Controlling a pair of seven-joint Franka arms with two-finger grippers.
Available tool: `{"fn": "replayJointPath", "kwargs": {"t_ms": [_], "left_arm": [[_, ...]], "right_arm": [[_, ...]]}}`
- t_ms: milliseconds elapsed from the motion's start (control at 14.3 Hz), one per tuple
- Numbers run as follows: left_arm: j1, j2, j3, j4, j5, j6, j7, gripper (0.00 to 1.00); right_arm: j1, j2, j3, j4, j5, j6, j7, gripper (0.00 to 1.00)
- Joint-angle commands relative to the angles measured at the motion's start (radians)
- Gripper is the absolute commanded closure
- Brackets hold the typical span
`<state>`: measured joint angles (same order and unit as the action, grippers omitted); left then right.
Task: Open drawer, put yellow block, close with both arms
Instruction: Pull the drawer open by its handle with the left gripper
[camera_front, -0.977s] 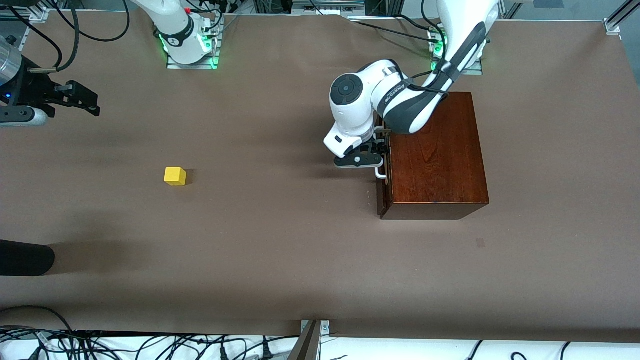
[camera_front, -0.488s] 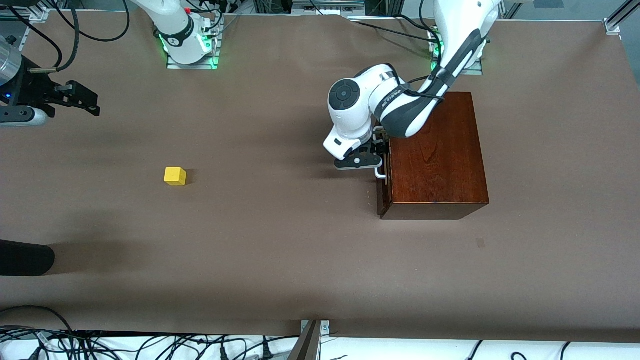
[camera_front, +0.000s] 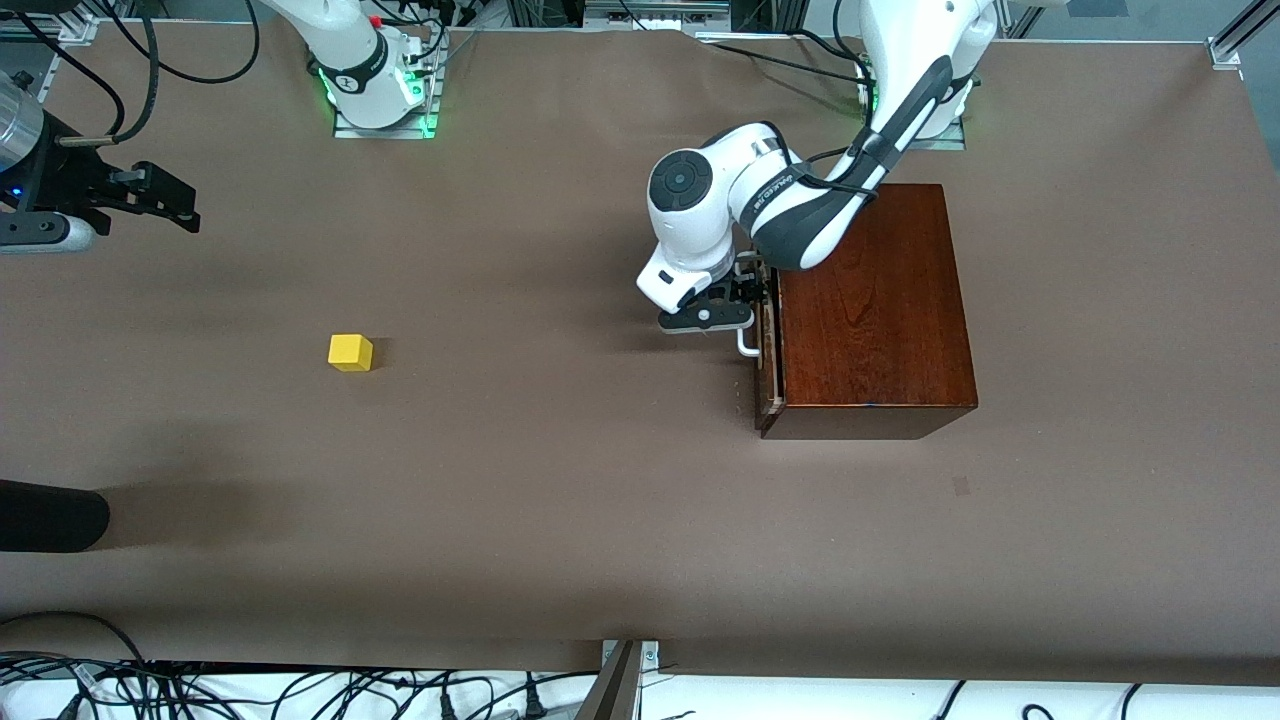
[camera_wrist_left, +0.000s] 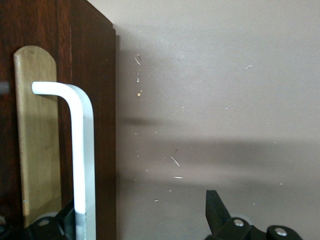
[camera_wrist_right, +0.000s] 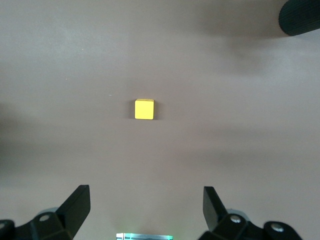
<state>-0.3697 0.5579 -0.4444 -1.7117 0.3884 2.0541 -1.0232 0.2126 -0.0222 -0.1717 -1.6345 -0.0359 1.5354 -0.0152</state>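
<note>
Drawer (camera_front: 765, 350) slides stiffly, I judge; left gripper (camera_front: 748, 300), fingers spread, hooks its handle (camera_wrist_left: 80, 150) (right gripper (camera_front: 150, 195) waits, spread).

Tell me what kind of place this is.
Probably a robotics lab: two bench-mounted arms, a brown-covered table, loose cables along its edge, and test props only, a yellow block and a drawer.
</note>
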Motion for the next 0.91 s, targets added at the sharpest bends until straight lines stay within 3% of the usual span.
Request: {"fn": "replayJointPath", "kwargs": {"t_ms": [0, 558, 837], "left_arm": [[-0.058, 0.04, 0.003, 0.075, -0.039, 0.015, -0.043, 0.0], [-0.173, 0.117, 0.044, 0.185, -0.042, 0.015, -0.103, 0.0], [-0.225, 0.155, 0.085, 0.253, -0.097, 0.015, -0.107, 0.0]], "right_arm": [[0.002, -0.004, 0.005, 0.005, -0.013, -0.032, -0.011, 0.0], [0.004, 0.001, 0.008, 0.005, -0.013, -0.026, -0.011, 0.0], [0.001, 0.013, 0.002, 0.005, -0.012, -0.032, -0.011, 0.0]]}}
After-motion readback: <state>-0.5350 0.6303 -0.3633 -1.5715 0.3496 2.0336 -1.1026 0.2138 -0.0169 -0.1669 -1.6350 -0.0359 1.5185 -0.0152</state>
